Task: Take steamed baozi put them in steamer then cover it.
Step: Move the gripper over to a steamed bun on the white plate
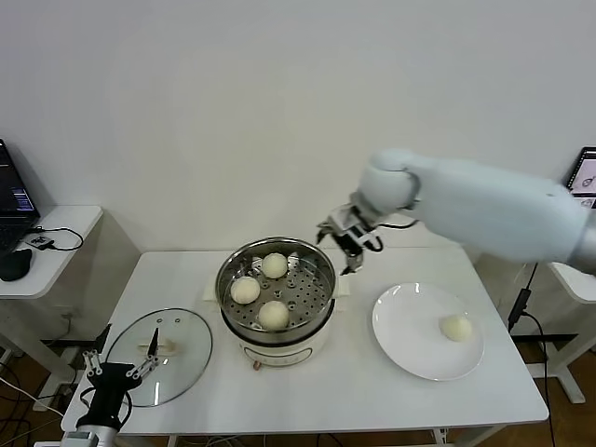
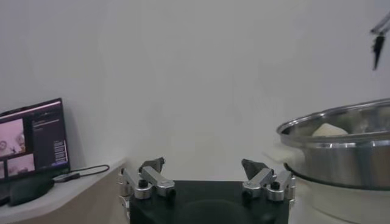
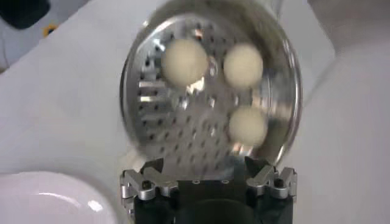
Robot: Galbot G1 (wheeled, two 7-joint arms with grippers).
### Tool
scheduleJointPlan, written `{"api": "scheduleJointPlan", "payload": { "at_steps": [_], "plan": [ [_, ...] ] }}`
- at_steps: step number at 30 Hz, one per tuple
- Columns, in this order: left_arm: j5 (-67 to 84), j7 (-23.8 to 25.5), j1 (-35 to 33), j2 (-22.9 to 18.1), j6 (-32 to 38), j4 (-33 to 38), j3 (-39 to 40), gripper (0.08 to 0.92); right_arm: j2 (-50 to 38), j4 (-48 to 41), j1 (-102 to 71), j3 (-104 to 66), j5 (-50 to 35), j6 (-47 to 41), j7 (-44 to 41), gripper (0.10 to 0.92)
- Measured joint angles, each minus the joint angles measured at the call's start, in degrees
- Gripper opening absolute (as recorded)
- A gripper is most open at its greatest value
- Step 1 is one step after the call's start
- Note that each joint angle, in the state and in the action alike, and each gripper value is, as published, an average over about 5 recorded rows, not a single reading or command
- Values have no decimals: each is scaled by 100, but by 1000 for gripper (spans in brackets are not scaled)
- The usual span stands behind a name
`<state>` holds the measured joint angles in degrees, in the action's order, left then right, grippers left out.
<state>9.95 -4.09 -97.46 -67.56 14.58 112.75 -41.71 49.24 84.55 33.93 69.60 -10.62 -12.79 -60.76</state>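
Note:
Three cream-white baozi point(image 1: 274, 265) point(image 1: 245, 291) point(image 1: 273, 315) lie on the perforated tray of the steel steamer point(image 1: 228, 265) at the table's middle. They also show in the right wrist view point(image 3: 184, 62). A fourth baozi point(image 1: 455, 327) sits on the white plate point(image 1: 410, 349) to the right. The glass cover point(image 1: 182, 358) lies flat on the table to the left of the steamer. My right gripper point(image 1: 346, 251) is open and empty, just above the steamer's far right rim. My left gripper point(image 1: 119, 358) is open and empty, well above the table's left front, by the cover.
A side table point(image 1: 65, 223) with a laptop and mouse stands at the far left. Another screen point(image 1: 585, 172) shows at the far right edge. The steamer's rim point(image 2: 341, 125) is close in the left wrist view.

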Motion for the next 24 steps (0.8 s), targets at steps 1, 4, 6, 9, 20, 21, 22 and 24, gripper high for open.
{"api": "scheduleJointPlan", "payload": {
  "at_steps": [1,4,6,9,20,21,22,24],
  "plan": [
    [6,0,8,8,-1,-11,4,823,-152,20,-60,-42,11,-68,-17,823],
    [17,1,22,36,-2,-31,16,823,-603,79,-301,-190,87,-223,-69,823],
    [18,2,27,49,-4,-36,22,823,-883,105,-509,-320,175,-286,-101,823],
    [16,0,37,51,-7,-44,26,823,-1251,107,-886,-572,364,-332,-137,823],
    [-17,-5,-41,19,-7,-79,-4,823,-1876,-159,-2565,-1742,1273,-355,-207,823],
    [-19,-5,-49,17,-7,-78,-14,823,-1897,-199,-2707,-1849,1350,-350,-209,823],
    [-20,-6,-57,14,-7,-77,-23,823,-1913,-239,-2839,-1952,1425,-344,-210,823],
    [-21,-5,-74,13,-8,-74,-39,823,-1933,-330,-3095,-2161,1581,-323,-212,823]
  ]
}}
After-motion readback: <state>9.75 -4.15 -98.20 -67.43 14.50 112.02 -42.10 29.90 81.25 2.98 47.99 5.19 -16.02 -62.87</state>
